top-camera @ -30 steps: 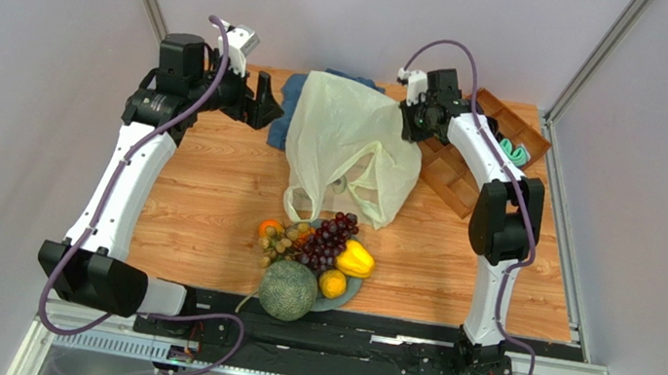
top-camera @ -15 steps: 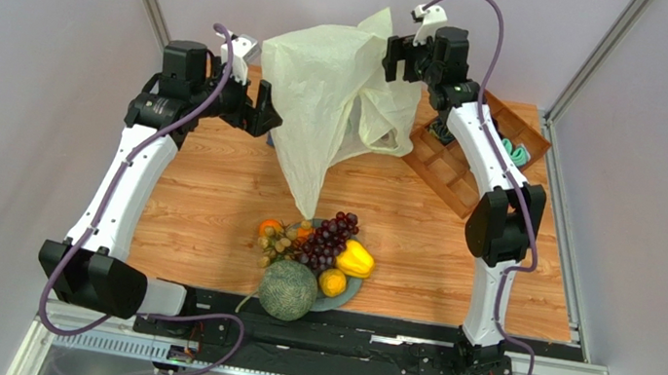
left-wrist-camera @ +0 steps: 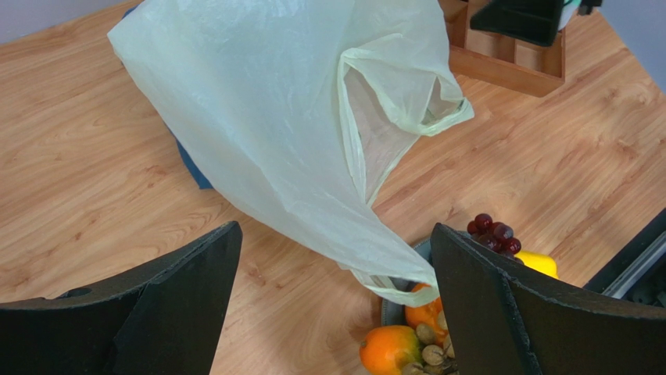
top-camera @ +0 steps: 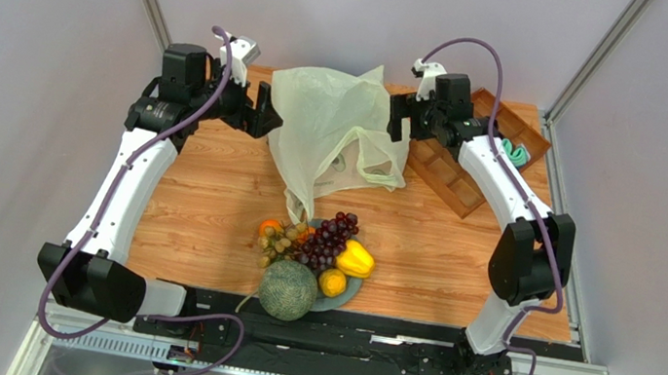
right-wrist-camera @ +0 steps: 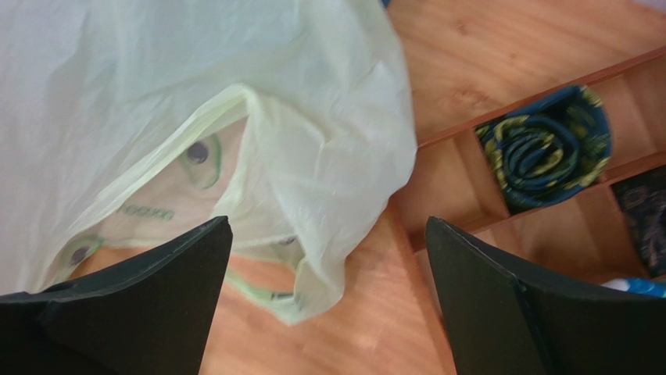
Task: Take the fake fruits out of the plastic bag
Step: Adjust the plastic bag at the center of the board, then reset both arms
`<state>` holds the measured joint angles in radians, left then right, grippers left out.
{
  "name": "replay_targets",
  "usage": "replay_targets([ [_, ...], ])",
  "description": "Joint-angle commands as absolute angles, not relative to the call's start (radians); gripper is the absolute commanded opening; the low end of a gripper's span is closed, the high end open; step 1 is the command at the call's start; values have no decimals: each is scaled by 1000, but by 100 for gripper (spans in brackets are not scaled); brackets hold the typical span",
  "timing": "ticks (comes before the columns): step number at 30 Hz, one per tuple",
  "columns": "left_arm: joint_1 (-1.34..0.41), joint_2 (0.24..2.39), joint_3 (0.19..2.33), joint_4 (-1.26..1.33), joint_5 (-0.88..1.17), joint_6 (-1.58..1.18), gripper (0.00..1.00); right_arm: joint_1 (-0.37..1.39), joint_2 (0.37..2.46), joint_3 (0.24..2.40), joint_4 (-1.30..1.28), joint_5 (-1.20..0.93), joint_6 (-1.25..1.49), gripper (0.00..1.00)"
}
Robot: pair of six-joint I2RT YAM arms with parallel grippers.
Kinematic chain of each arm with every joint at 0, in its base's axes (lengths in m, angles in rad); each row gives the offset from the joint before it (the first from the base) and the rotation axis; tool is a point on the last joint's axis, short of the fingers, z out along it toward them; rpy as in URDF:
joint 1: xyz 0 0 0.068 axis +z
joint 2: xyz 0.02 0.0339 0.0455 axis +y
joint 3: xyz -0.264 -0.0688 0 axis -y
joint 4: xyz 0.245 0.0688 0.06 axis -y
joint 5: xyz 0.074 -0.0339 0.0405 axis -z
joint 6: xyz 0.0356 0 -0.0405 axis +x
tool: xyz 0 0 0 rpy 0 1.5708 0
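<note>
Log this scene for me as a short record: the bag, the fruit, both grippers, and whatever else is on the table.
plastic bag: loose between the grippers, held by neither; no fruit seen inside
fake fruits: heaped at a grey plate by the near edge; melon, grapes, oranges, yellow piece
left gripper: open, left of the bag
right gripper: open, right of the bag
other: wooden tray holding rolled socks; blue cloth under the bag

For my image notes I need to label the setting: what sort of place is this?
Most likely a robotics lab test cell, not a home. Two robot arms are bolted at the edge of a wooden table, plain panel walls enclose it, and fake fruits lie there as props.
</note>
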<state>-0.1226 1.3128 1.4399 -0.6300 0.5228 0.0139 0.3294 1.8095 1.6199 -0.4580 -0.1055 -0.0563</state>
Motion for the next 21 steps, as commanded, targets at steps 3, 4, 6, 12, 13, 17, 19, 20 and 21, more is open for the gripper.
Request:
replay_targets([
  [3, -118, 1287, 1459, -584, 545, 5, 99, 367, 1632, 1562, -486, -155, 55, 100],
  [4, -120, 1282, 1456, -583, 542, 5, 99, 373, 1618, 1559, -492, -137, 60, 100],
  [6, -120, 1275, 1439, -578, 520, -23, 99, 374, 1574, 1539, -515, -71, 70, 100],
  [12, -117, 1215, 1367, -543, 443, -43, 99, 373, 1407, 1381, -534, -2, 61, 100],
  [13, -117, 1212, 1361, -542, 434, -43, 99, 374, 1387, 1361, -541, 29, 51, 100],
  [17, -117, 1193, 1324, -543, 382, -44, 99, 374, 1312, 1305, -612, 80, 46, 100],
  [19, -117, 1181, 1307, -543, 373, -51, 99, 373, 1278, 1283, -649, 97, 37, 100],
  [20, -115, 1177, 1301, -540, 373, -54, 99, 374, 1267, 1267, -650, 100, 19, 100],
  [21, -114, 1167, 1296, -535, 374, -55, 99, 374, 1255, 1255, -650, 106, 14, 100],
])
